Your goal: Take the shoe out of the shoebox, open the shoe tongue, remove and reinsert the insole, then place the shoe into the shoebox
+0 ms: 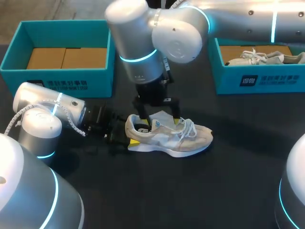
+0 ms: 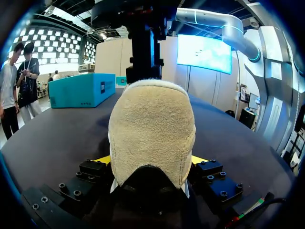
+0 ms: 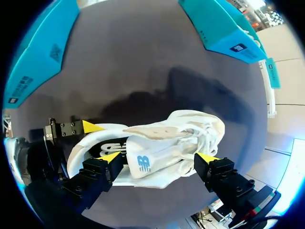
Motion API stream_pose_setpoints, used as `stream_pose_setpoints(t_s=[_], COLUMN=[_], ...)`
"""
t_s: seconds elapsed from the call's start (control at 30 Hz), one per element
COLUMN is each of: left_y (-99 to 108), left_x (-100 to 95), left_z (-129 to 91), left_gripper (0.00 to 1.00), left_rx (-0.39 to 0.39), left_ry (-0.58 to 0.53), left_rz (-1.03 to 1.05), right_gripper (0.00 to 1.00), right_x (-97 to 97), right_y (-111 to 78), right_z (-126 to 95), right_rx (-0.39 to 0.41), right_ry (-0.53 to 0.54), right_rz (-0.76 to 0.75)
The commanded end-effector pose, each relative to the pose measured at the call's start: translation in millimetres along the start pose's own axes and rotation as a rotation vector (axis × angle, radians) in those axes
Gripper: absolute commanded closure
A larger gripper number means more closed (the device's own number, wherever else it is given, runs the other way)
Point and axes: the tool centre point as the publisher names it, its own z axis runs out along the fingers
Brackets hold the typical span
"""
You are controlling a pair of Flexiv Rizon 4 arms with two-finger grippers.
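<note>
Clamping shoe (image 1: 171,138) heel: left claw (image 2: 152,161), lying low | right claw (image 3: 158,157) apart, pointing down

I log a black table (image 1: 190,191). At far left a teal box (image 1: 66,78) holds brown cardboard (image 1: 66,58). A second shoe (image 1: 267,57) lies in the right box (image 1: 267,78).

The left arm (image 1: 47,112) lay low behind the heel of the shoe (image 1: 171,138), its wrist nearly level and pointing along the shoe; the left gripper (image 2: 151,161) clasped the shoe's heel, one yellow-tipped finger pressed against each side; the right arm (image 1: 157,33) stood over the shoe, wrist pointing straight down; the right gripper (image 3: 158,157) hung just above the shoe's opening, fingers spread wide, gripping nothing.
</note>
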Motion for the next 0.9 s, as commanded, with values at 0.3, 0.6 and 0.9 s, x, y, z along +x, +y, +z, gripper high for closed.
stream_pose_setpoints(t_s=[0.3, 0.6, 0.9], left_y=[2, 2, 2], left_x=[-0.6, -0.6, -0.6], left_z=[0, 0, 0], left_gripper=[1.0, 1.0, 1.0], left_rx=[-0.001, -0.001, -0.001], left_ry=[0.0, 0.0, 0.0], left_rz=[0.0, 0.0, 0.0], right_gripper=[0.0, 0.0, 0.0], right_x=[17.3, 7.8, -1.4], right_y=[-2.4, -3.2, -0.7], right_z=[22, 33, 32], right_rx=[0.028, 0.053, 0.049], right_ry=[-0.058, -0.087, -0.144], right_rz=[0.005, 0.04, 0.029])
